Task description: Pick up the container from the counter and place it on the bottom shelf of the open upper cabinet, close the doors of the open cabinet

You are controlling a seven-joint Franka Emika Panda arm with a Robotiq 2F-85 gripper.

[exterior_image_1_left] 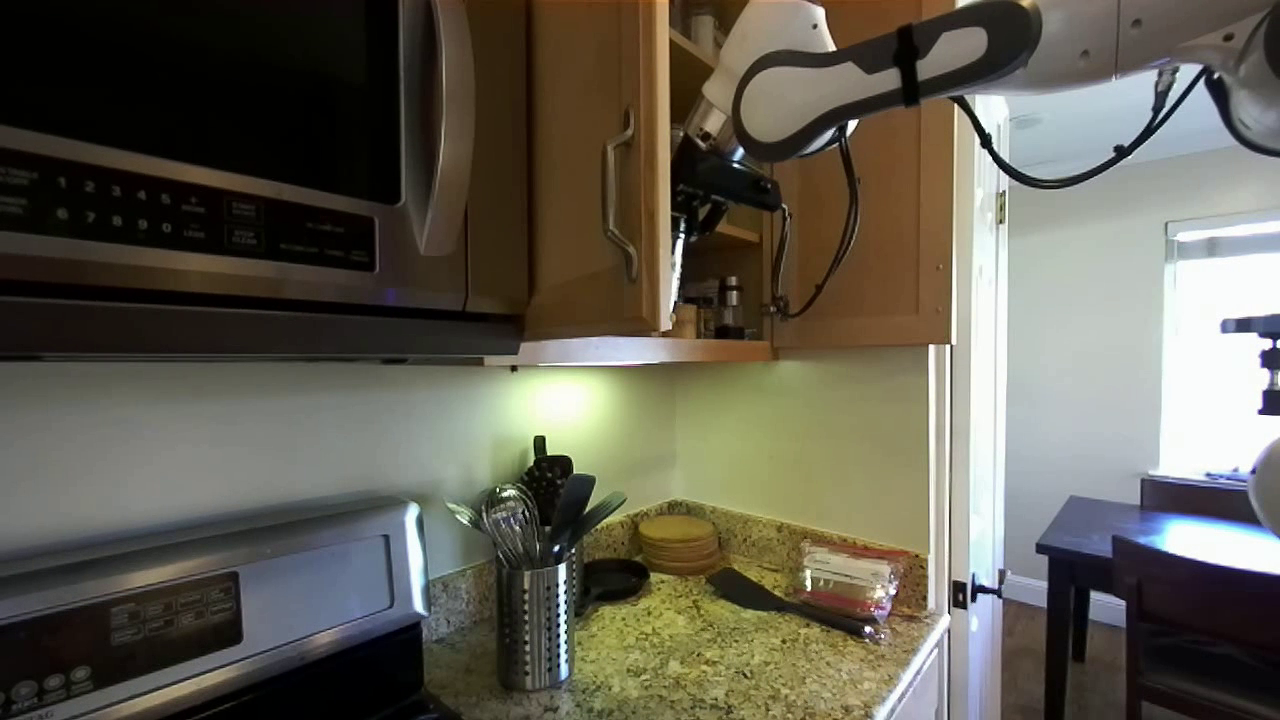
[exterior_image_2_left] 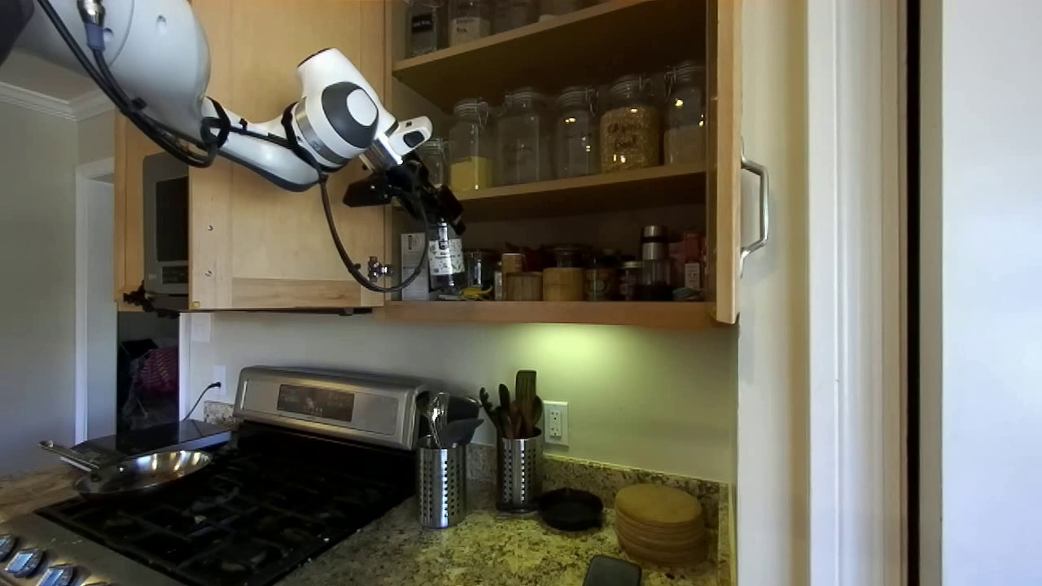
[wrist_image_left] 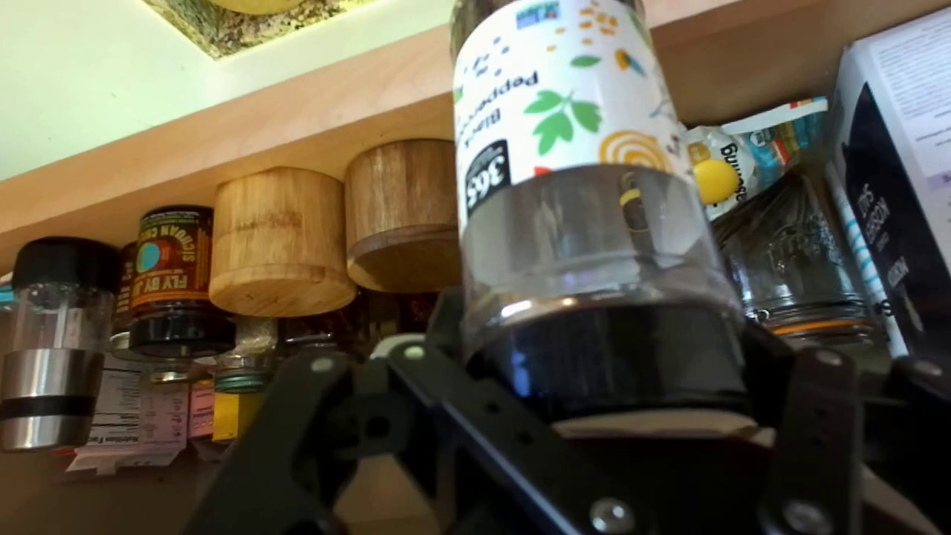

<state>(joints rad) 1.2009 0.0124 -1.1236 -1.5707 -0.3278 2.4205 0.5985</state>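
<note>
Pale kitchen wall [exterior_image_1_left: 300, 430], yellow-green glow [exterior_image_1_left: 560, 400] on it, white outlet [exterior_image_2_left: 556, 422] lower down, white crown molding [exterior_image_2_left: 37, 99], pale far wall [exterior_image_1_left: 1080, 300] with bright window [exterior_image_1_left: 1195, 380], dark table [exterior_image_1_left: 1100, 530] near window, bright glare [exterior_image_1_left: 1225, 540] on its top, dark chair [exterior_image_1_left: 1190, 590] in front, white baseboard [exterior_image_1_left: 1022, 592], brown floor [exterior_image_1_left: 1025, 650]

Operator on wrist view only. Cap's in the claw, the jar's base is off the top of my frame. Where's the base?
Observer: In an exterior view, the lower end of the jar shows just above the front edge of the bottom shelf; whether it touches anything, I can't tell.
Operator: Anything to close afterwards?
Observer: Both doors; they stand open in both exterior views.
Operator: Anything stored higher up?
Observer: Yes, in an exterior view a row of glass jars stands on the next shelf up.
</note>
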